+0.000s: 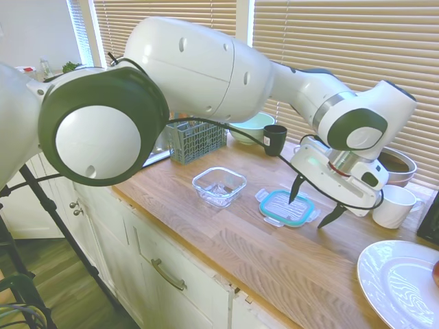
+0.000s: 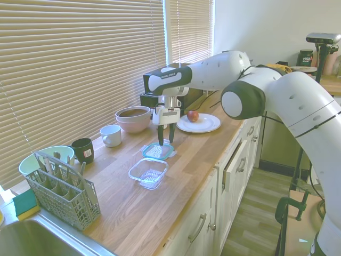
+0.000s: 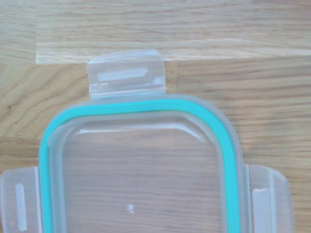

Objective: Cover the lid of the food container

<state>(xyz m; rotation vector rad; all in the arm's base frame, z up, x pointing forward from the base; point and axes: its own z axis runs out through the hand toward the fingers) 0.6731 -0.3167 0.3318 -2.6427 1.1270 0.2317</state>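
Item: gripper (image 1: 313, 203). It was recorded with both dark fingers spread wide and nothing held between them, poised low over the lid (image 1: 288, 208) (contact could not be told from either exterior view).

Item: lid. It was seen lying flat on the wooden worktop (image 1: 226, 233), teal rim and clear snap tabs showing sharply in the wrist view (image 3: 141, 160), apart from everything else.

Item: food container (image 1: 219, 186). It was noted standing open and uncovered on the same worktop, near the lid, on the side toward the grey utensil basket (image 1: 197, 139).

Item: surroundings. A black mug (image 1: 274, 139), a mint-green bowl (image 1: 250, 127), a white cup (image 1: 394, 207) and a white plate (image 1: 398, 282) were logged farther off.

Step judged in hand: the approach to grasp the lid; no covering was yet done. The next move was judged to call for a final descent and closing on the lid's edges, then a level carry over to the container.
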